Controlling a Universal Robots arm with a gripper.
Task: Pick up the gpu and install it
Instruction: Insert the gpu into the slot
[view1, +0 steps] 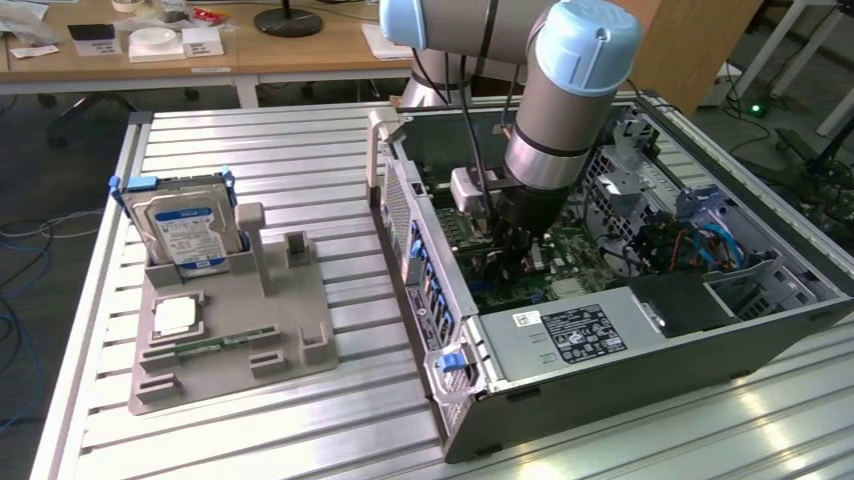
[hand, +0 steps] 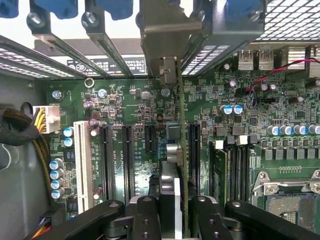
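In the wrist view the gpu (hand: 175, 155) stands edge-on between my fingers, and my gripper (hand: 172, 217) is shut on it. The card hangs upright over the green motherboard (hand: 140, 115), in line with a black expansion slot. Its pale metal end bracket (hand: 162, 40) sits at the case's rear slot openings. In the exterior view my gripper (view1: 514, 240) reaches down inside the open computer case (view1: 441, 330), and the arm hides most of the card.
A grey fixture (view1: 287, 330) on the slatted table holds a silver hard drive (view1: 187, 225), a small chip (view1: 176, 317) and a narrow memory stick (view1: 220, 343). Inside the case sit the power supply (view1: 574, 335), cables (view1: 694, 240), memory slots (hand: 235, 170) and a white slot (hand: 82, 155).
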